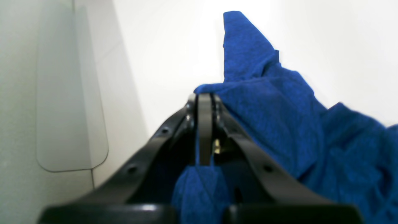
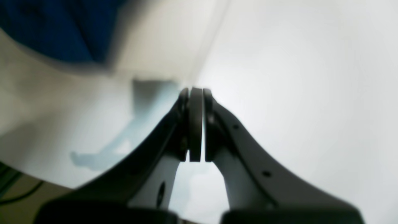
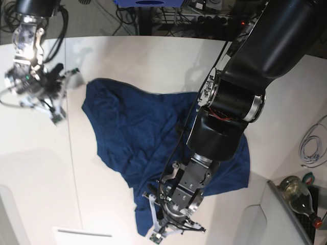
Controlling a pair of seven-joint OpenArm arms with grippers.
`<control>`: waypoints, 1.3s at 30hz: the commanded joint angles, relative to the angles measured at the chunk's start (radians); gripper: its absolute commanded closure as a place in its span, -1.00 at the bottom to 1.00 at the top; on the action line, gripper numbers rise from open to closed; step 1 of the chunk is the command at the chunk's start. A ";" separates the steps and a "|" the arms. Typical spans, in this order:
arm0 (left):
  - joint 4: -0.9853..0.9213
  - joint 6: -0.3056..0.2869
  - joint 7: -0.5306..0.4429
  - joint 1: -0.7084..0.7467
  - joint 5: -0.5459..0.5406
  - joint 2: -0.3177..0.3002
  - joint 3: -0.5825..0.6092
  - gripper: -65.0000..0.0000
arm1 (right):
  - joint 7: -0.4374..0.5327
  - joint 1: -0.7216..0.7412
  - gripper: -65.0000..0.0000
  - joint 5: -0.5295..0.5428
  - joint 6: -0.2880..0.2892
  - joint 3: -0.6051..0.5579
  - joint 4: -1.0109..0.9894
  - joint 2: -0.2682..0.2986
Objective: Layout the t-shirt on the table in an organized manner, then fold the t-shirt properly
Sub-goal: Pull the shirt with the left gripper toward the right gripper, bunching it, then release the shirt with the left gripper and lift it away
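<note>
The dark blue t-shirt (image 3: 138, 132) lies crumpled and wrinkled on the white table (image 3: 36, 168), spread across the middle. My left gripper (image 3: 162, 230) sits at the shirt's near bottom corner. In the left wrist view it (image 1: 205, 98) is shut on the t-shirt (image 1: 264, 105), with fabric bunched between the fingers. My right gripper (image 3: 57, 116) hovers off the shirt's left edge, apart from the cloth. The right wrist view shows this gripper (image 2: 195, 93) shut with nothing in it, over the bare table (image 2: 295, 93), and a blurred piece of the t-shirt (image 2: 56, 28) at the top left.
A thin seam (image 3: 71, 168) runs down the table on the left. At the right edge lie a white cable (image 3: 311, 145) and a glass bottle (image 3: 299, 191). Cables and equipment crowd the floor beyond the far edge. The left arm's bulky black body (image 3: 230, 107) hangs over the shirt's right half.
</note>
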 commanded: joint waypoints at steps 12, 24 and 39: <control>0.016 0.130 -0.022 -0.058 0.001 -0.042 0.000 1.00 | 0.039 0.372 1.00 0.015 0.002 -0.141 -0.443 -0.019; 0.020 0.164 -0.026 -0.061 -0.007 -0.082 -0.001 1.00 | 0.040 0.234 1.00 0.015 -0.024 0.043 -0.396 0.047; 0.019 0.164 -0.019 -0.051 -0.004 -0.059 -0.001 1.00 | -0.039 0.268 1.00 0.017 -0.113 -0.197 -0.267 -0.085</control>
